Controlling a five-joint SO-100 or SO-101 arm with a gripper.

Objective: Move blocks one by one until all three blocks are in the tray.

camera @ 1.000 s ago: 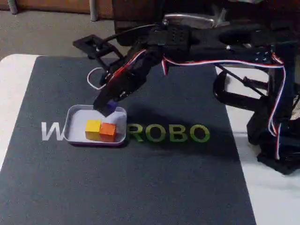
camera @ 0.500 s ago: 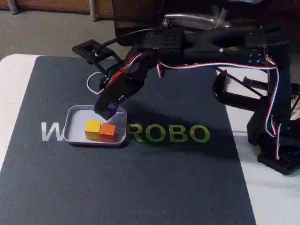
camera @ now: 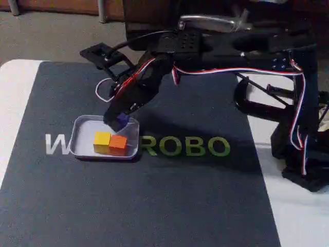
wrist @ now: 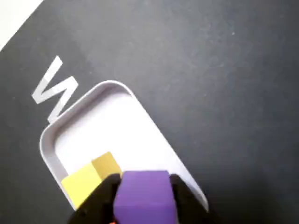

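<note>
Inside one tray [camera: 81, 145] sit two blocks; fingers [wrist: 187, 200] hold a third.

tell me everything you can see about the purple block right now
The purple block is a small cube with flat, matte faces and crisp edges, solid violet with no markings. It is clamped in the gripper, a black finger pressing on each side. In the fixed view it hangs at the gripper's tip over the far right part of the tray, behind the yellow block and orange block, apart from both. Whether it touches the tray floor cannot be told.
</note>
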